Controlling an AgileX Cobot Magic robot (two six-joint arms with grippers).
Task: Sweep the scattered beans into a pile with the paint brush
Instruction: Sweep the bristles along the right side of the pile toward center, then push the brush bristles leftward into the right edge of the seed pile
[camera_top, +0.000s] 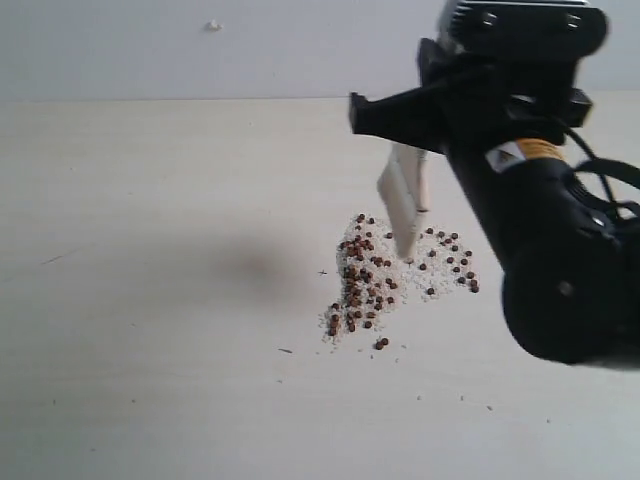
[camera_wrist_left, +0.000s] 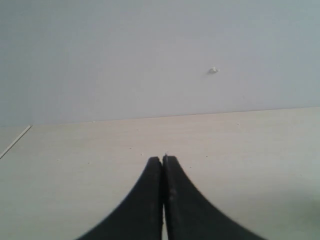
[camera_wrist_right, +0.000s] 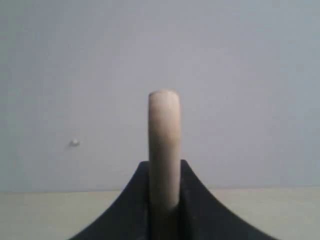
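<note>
Reddish beans (camera_top: 372, 275), paint brush (camera_top: 405, 205) above, tabletop (camera_top: 150, 300) around

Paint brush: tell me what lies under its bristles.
The beans spread on the table beneath the paint brush; whatever lies directly under its bristles is covered.

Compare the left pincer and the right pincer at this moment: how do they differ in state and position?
The left pincer has its fingers pressed together on nothing; the right pincer is clamped on the paint brush handle. The left pincer looks out over bare table and is absent from the exterior view; the right pincer holds the brush's bristles up above the beans. Both have black, curved fingers.
</note>
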